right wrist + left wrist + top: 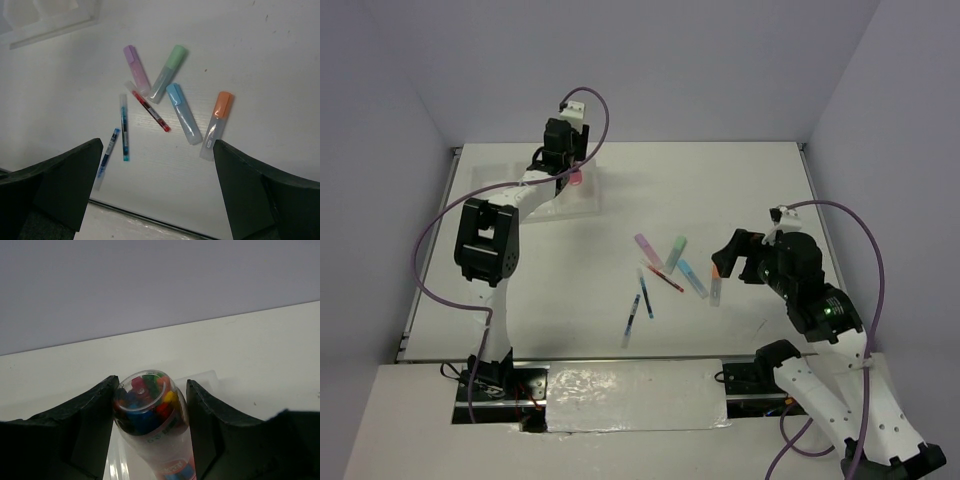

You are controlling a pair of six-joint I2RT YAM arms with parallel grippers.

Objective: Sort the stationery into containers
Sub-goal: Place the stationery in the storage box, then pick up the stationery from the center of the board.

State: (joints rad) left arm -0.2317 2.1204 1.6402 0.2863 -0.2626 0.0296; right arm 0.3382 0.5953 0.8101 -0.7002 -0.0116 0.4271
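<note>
– Stationery, left lot?
– Pink tube (pixel 152 440), one piece. Clamped in the left gripper (pixel 150 390), a finger (pixel 92 410) pressed to each side, clear rounded end poking out past the tips. Directly under those jaws: white translucent bins (pixel 588 205); which compartment, cannot tell.
– Middle lot?
– Seven pieces loose on the table (pixel 740 180), all ahead of the right gripper (pixel 157 147) and within the span of its jaws, none touching them. Nearest the finger at the left of the wrist view: short blue pen (pixel 107 155), then longer blue pen (pixel 123 125). Centre: red pen (pixel 150 111), slanted, upper end by the lilac highlighter (pixel 136 70) and green highlighter (pixel 167 74). Toward the other finger: blue highlighter (pixel 183 114), then orange-capped highlighter (pixel 216 125), just beside each other.
– Right jaws?
– Spread wide, gripping nothing, hanging above the table.
</note>
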